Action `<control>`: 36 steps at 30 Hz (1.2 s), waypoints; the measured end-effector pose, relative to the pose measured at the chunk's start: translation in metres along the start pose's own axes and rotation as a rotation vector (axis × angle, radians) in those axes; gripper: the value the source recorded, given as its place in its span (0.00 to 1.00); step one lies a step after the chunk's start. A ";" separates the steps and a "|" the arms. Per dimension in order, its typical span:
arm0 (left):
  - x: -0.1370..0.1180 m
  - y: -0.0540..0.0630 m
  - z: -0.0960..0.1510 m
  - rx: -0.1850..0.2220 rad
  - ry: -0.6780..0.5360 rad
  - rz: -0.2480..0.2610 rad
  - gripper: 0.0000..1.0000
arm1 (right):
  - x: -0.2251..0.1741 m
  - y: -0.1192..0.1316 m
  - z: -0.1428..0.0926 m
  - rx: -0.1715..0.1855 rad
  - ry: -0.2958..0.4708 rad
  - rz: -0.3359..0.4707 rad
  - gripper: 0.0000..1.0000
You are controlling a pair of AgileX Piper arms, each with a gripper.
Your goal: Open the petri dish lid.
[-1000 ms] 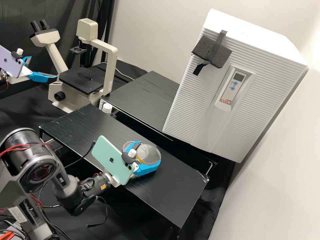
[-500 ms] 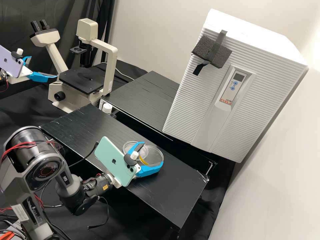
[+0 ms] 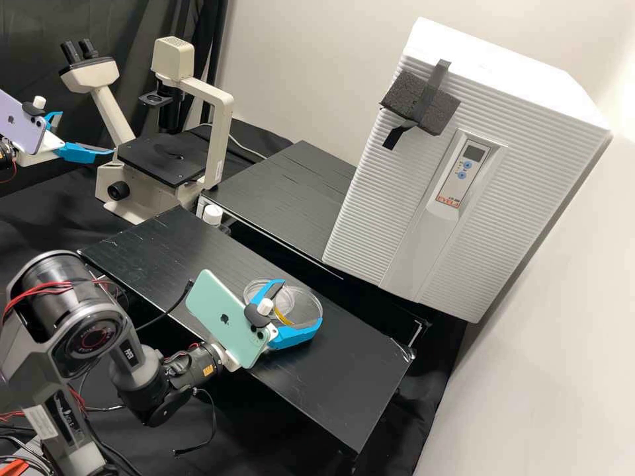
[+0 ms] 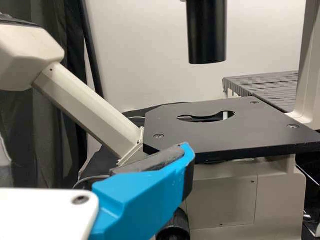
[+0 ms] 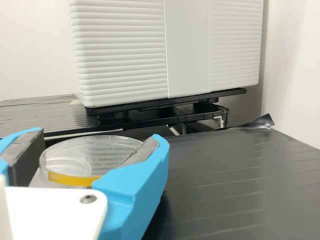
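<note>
At the left of the high view, we are holding our left gripper (image 3: 87, 132) wide, its blue fingers standing apart beside the microscope (image 3: 165, 158). Farther right, a white-capped bottle (image 3: 213, 213) is standing at the bench's (image 3: 152, 254) back edge. Next along, the clear petri dish (image 3: 253, 289) is sitting on the bench. With our right gripper (image 3: 302, 305) we are gripping its clear lid (image 3: 311, 305) by the rim, one finger on either side; the lid is lying offset to the right, overlapping the dish in part. Beyond, at far right, the white cabinet (image 3: 370, 218) is standing.
</note>
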 end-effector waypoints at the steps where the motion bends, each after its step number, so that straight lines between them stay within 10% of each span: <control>1: 0.000 0.000 0.000 0.000 0.000 0.000 1.00 | 0.000 0.000 0.000 0.000 0.000 0.000 0.00; 36: 0.000 0.000 0.000 0.000 0.000 0.000 1.00 | -0.001 0.010 0.005 0.032 -0.032 0.065 0.00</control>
